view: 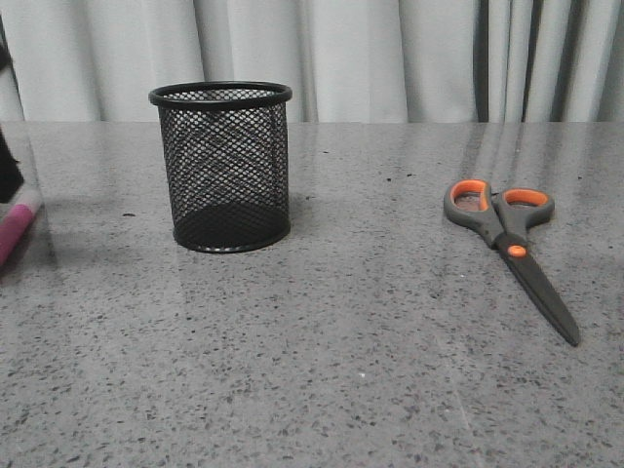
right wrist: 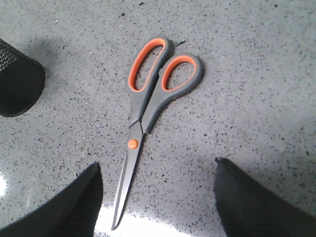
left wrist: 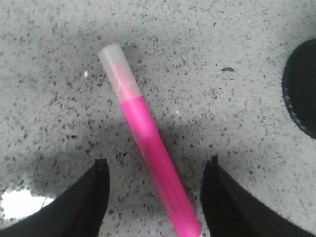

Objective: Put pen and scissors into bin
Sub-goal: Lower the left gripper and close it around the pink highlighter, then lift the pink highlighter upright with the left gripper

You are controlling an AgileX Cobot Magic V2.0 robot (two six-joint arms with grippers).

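The black wire-mesh bin [view: 222, 166] stands upright on the grey table, left of centre. The scissors [view: 509, 235] lie flat at the right, closed, handles to the back. The magenta pen [view: 14, 230] lies at the far left edge, only partly in the front view. In the left wrist view the pen [left wrist: 148, 143] lies on the table between the fingers of my left gripper [left wrist: 155, 170], which is open and above it. In the right wrist view the scissors [right wrist: 148, 108] lie under my right gripper [right wrist: 158, 170], which is open; the blades point between its fingers. Only part of the left gripper shows in the front view.
The bin's edge shows in the left wrist view [left wrist: 302, 94] and in the right wrist view [right wrist: 19, 81]. A pale curtain [view: 390, 58] hangs behind the table. A dark part of the left arm [view: 8, 166] shows at the left edge.
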